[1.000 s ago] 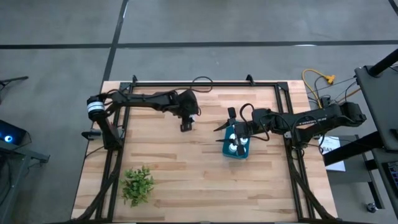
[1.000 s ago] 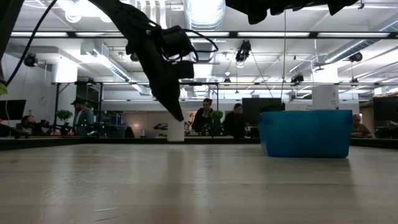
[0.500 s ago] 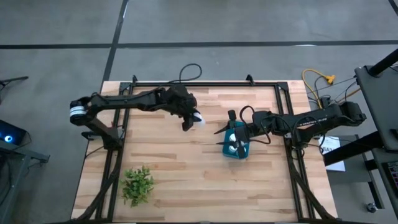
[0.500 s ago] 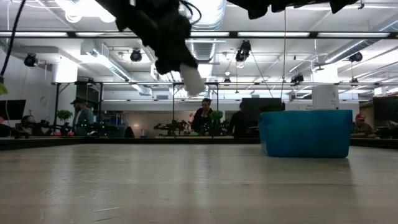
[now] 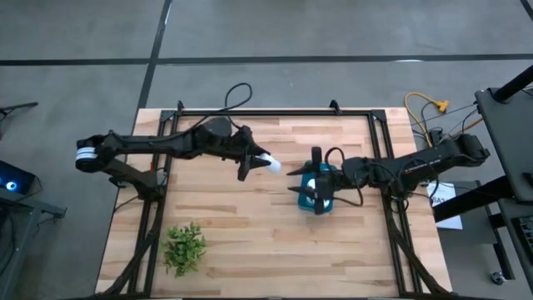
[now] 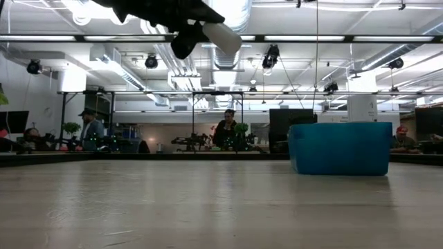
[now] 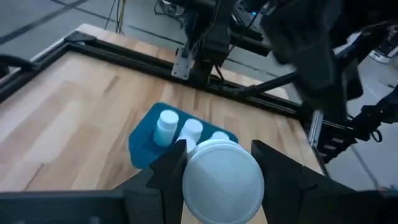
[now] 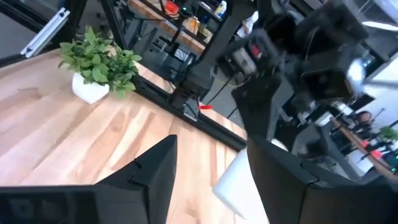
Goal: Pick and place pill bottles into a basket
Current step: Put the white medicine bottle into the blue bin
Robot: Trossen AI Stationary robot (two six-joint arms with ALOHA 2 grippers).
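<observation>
Small white cylindrical pill bottle point(image 5: 272, 165) is up in the air at centre frame in the high view, clamped between the half-spread fingers of the left end effector point(image 5: 260, 162), just left of the small teal-blue rectangular plastic basket point(image 5: 306, 199) on the wooden table point(image 5: 233, 225). This looks like the carry step; next it wants to pass into the right end effector's grip. The right end effector point(image 5: 317, 191) hovers over the basket, fingers partly apart, seemingly empty. No readable labels anywhere.
</observation>
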